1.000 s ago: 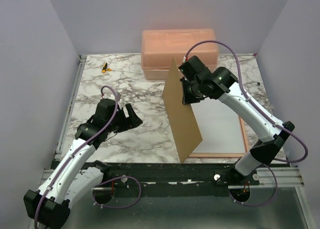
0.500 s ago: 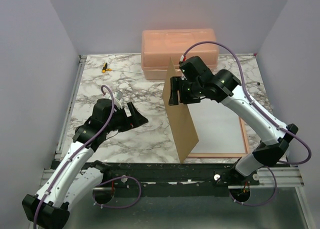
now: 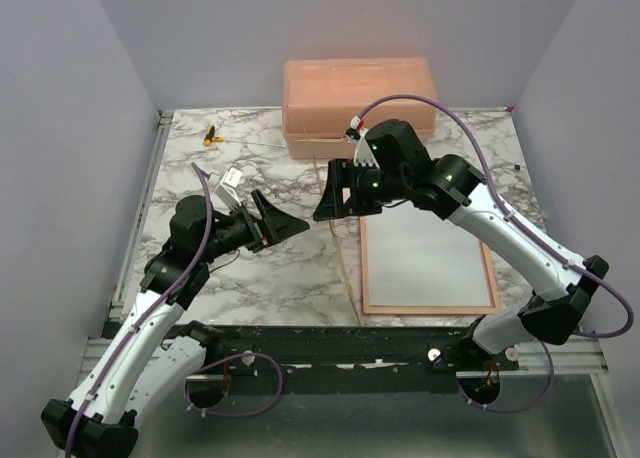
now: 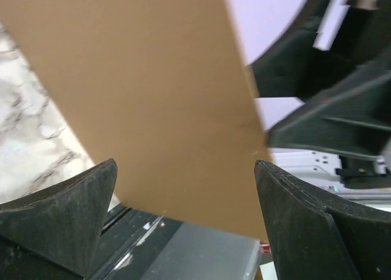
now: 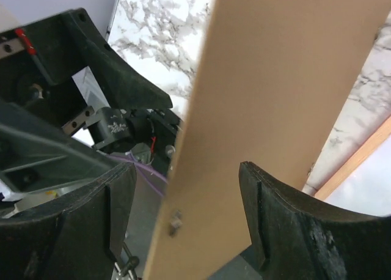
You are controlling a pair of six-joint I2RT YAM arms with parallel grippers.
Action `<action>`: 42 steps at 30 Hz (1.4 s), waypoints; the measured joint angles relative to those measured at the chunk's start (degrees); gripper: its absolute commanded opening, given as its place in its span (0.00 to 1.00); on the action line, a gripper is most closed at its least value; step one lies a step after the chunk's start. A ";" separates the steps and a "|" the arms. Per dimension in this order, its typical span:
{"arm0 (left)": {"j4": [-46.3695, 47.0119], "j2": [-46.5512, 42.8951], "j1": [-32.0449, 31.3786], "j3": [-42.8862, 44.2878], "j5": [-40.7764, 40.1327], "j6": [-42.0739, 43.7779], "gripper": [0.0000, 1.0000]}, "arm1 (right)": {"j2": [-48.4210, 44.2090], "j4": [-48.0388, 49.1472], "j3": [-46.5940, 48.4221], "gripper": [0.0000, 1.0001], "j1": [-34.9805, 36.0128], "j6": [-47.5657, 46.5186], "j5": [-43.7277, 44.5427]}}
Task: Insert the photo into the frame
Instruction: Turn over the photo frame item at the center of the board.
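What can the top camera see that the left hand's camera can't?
Only the top view shows the pink box and the frame lying flat. Only the left wrist view shows the wide brown face of the board, which is just a thin edge from above. Both show the board, the open left gripper and the marble table.

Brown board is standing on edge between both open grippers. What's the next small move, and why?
Probably ease the left gripper forward and close it on the edge of the backing board. The board stands almost upright beside the frame, loose between the two open grippers, so nothing grips it and it may topple either way.
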 measured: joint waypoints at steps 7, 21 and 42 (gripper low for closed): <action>6.86 0.31 0.09 -0.15 3.45 -3.37 0.98 | -1.31 3.96 -4.04 0.78 0.02 1.07 -3.82; -7.41 1.40 0.02 0.15 -5.29 4.85 0.80 | -5.62 4.68 -10.21 0.80 0.02 1.38 0.83; -15.39 7.17 -0.02 5.42 -10.03 14.88 0.02 | -5.60 5.55 -19.21 0.81 0.02 1.36 5.70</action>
